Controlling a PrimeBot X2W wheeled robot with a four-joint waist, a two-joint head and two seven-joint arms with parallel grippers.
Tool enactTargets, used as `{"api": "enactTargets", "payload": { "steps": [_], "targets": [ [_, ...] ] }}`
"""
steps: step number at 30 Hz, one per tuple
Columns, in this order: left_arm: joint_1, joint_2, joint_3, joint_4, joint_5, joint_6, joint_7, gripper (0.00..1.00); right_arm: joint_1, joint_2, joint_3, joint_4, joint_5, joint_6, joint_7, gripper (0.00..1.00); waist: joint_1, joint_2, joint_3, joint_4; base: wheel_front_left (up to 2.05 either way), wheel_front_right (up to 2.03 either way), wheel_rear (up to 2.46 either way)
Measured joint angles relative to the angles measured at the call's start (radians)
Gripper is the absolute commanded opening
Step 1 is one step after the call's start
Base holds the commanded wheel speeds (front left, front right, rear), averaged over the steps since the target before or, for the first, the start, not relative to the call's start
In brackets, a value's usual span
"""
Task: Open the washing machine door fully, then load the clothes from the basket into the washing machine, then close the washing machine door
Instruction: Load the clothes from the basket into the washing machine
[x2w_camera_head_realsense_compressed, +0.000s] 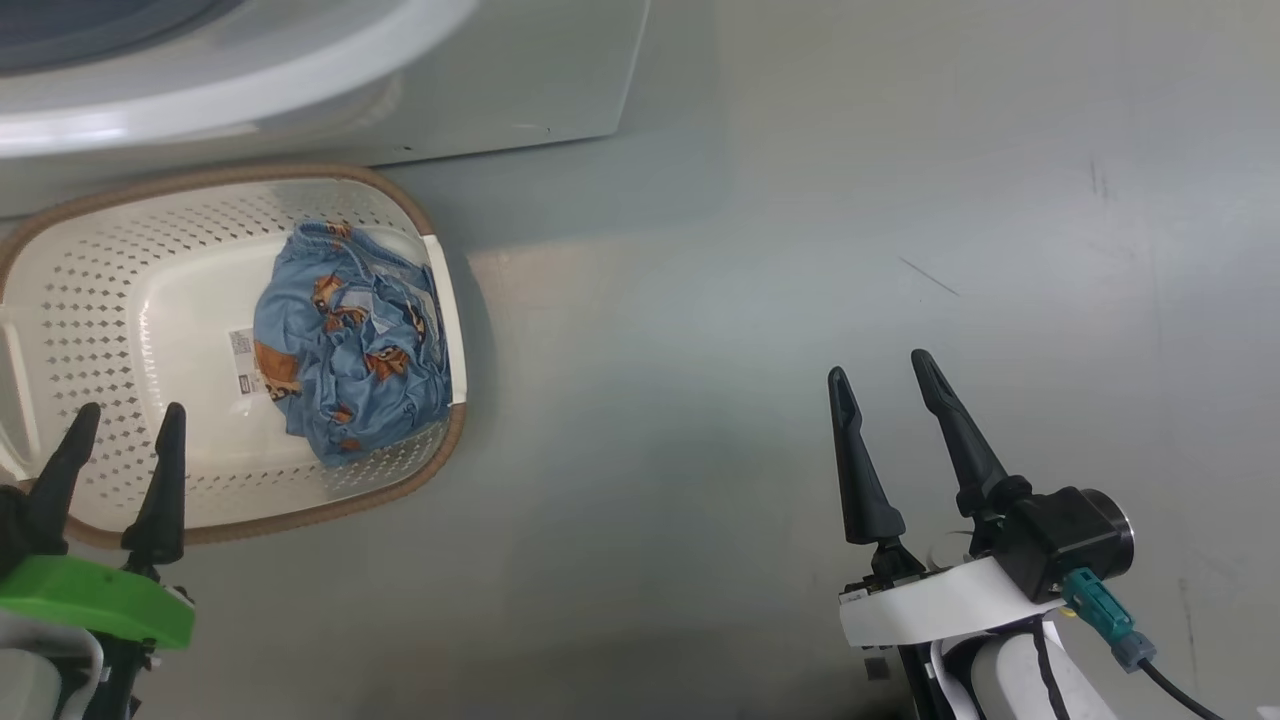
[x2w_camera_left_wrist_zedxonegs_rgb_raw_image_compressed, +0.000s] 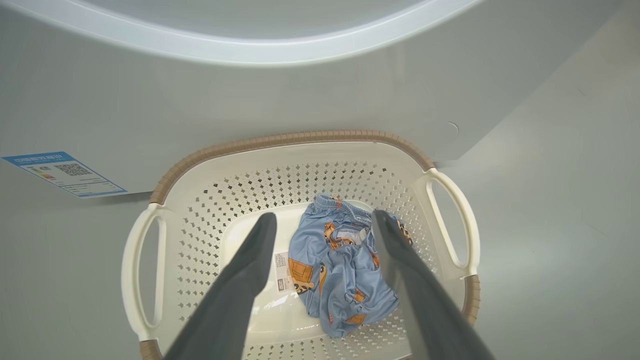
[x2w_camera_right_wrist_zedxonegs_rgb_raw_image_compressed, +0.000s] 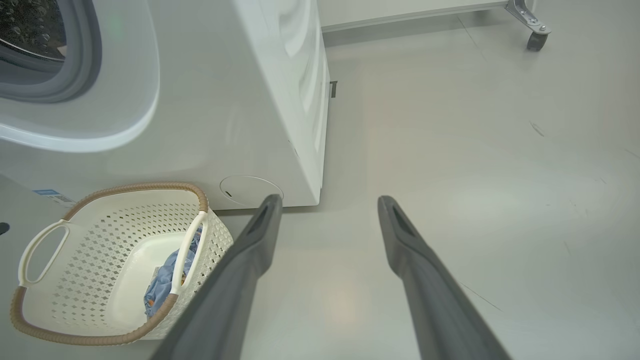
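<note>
Hovering over the near-left rim of the cream-white perforated plastic basket (x2w_camera_head_realsense_compressed: 250, 181), our left gripper (x2w_camera_head_realsense_compressed: 130, 412) gapes wide, empty; the light blue printed clothes (x2w_camera_head_realsense_compressed: 350, 350) lie inside by its right wall, soft and light, best pinched at a raised middle fold, we judge. Our right gripper (x2w_camera_head_realsense_compressed: 880, 365), open and empty, points forward above grey floor (x2w_camera_head_realsense_compressed: 700, 300).

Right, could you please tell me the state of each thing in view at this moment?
washing machine: mouth uncovered, gasket showing.
basket: upright on the floor, holding the clothes.
clothes: crumpled in the basket, untouched.
left gripper: open, empty, above the basket.
right gripper: open, empty, above the floor.
</note>
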Motion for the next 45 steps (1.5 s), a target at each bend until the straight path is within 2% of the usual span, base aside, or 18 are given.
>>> {"api": "enactTargets", "payload": {
  "steps": [10, 14, 23, 35, 45],
  "targets": [
    [-0.08, 0.101, -0.077, 0.003, -0.065, 0.0, 0.0, 1.0, -0.049, 0.0, 0.022, -0.032, 0.002, 0.0, 0.0, 1.0, 0.0, 0.0, 0.129, -0.021, 0.0, 0.0, 0.0],
    [-0.111, 0.16, -0.124, 0.007, -0.08, 0.0, 0.0, 1.0, -0.081, 0.0, 0.039, -0.04, 0.012, 0.0, 0.0, 1.0, 0.0, 0.0, 0.186, -0.032, 0.0, 0.0, 0.0],
    [-0.169, 0.246, -0.251, 0.007, -0.168, 0.0, 0.018, 1.0, -0.121, 0.0, 0.058, -0.045, 0.035, 0.0, 0.0, 1.0, -0.0001, 0.0, 0.289, -0.068, 0.0, 0.0, 0.0],
    [-0.244, 0.327, -0.398, -0.018, -0.26, 0.0, 0.046, 1.0, -0.151, 0.0, 0.084, -0.045, 0.053, 0.0, 0.0, 1.0, -0.0001, 0.0, 0.362, -0.107, 0.0, 0.0, 0.0],
    [-0.311, 0.395, -0.458, -0.024, -0.325, 0.0, 0.047, 1.0, -0.153, 0.0, 0.101, -0.044, 0.083, 0.0, 0.0, 1.0, -0.0002, 0.0, 0.393, -0.138, 0.0, 0.0, 0.0]
  ]
}}
